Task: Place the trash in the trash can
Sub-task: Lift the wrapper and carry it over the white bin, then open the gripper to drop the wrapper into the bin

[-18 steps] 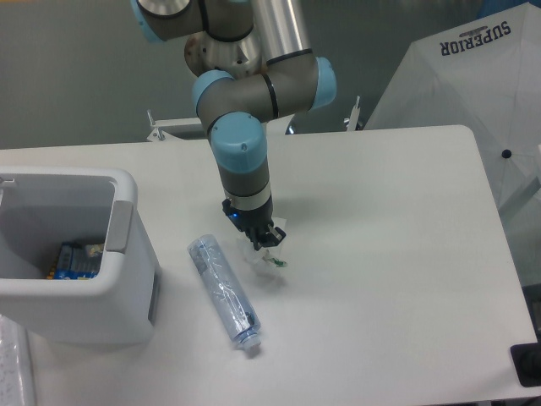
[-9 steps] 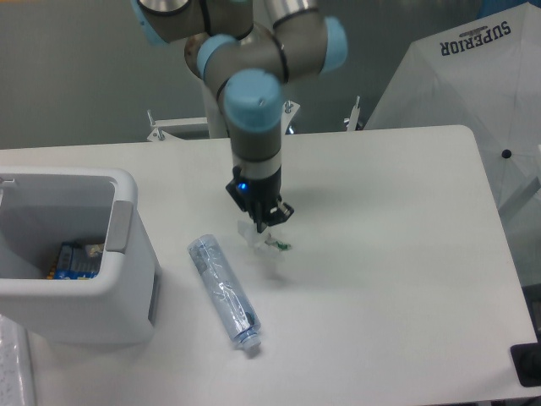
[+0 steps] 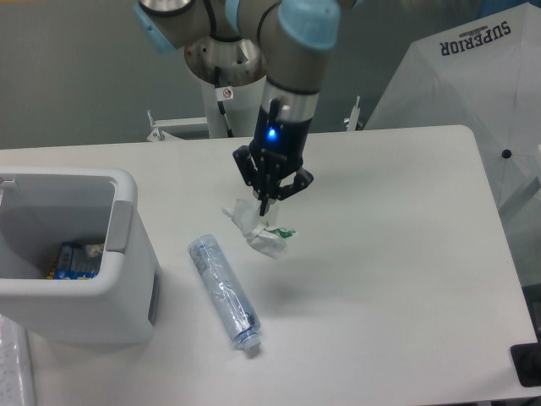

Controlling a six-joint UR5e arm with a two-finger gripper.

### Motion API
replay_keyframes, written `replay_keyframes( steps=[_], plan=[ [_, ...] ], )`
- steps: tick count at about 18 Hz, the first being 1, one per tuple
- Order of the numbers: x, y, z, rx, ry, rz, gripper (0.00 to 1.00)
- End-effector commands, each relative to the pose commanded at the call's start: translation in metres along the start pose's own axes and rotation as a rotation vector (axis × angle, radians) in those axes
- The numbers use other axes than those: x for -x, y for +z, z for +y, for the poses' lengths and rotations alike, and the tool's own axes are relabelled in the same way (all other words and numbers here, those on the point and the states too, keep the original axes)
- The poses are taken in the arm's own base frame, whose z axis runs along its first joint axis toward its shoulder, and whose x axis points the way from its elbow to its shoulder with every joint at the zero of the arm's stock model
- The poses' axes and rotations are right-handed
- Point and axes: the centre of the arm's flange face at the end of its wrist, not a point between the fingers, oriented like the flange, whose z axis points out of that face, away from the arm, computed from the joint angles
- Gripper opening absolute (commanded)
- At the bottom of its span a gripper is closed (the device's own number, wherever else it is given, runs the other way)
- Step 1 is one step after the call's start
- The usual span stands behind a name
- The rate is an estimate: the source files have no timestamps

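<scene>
Where the table (image 3: 397,279) runs toward you, the clear crushed bottle (image 3: 225,293) lies flat on its white top, slanting from upper left to lower right with its cap end nearest you, well below and left of the gripper (image 3: 266,205). To its left you see the trash can (image 3: 101,292), a boxy white bin with a thick rim and a grey side panel, standing at the table's left edge; blue-and-yellow packets (image 3: 78,260) lie inside it. Farther back, the wrapper (image 3: 260,232) hangs directly beneath the gripper, whose fingers are pinched together on its top edge. You can see it is lifted off the table, with a faint shadow below and to the right. It looks crumpled, whitish and translucent, with a small green mark on its right side. Above it the arm (image 3: 287,93) rises at a slight tilt, a blue light glowing on the wrist. Beyond the table's right corner, a white cover (image 3: 461,85) bears the word SUPERIOR
</scene>
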Motion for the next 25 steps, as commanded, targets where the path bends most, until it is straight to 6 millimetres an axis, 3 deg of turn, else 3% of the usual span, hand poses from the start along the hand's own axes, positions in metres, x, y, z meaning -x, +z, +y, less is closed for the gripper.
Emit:
replay_keyframes(
  steps=[3,6,10,14,19,25],
  plan=[
    [0.001,-0.024,-0.032,-0.114,-0.136,0.036,0.09],
    [-0.006,-0.034,-0.047,-0.164,-0.221,0.076,0.09],
    [-0.034,-0.05,-0.061,-0.203,-0.288,0.116,0.09],
    [-0.075,-0.049,-0.079,-0.215,-0.305,0.19,0.09],
    [-0.12,-0.025,-0.096,-0.181,-0.264,0.274,0.12],
    [-0.154,0.02,-0.114,-0.151,-0.193,0.353,0.17]
  ],
)
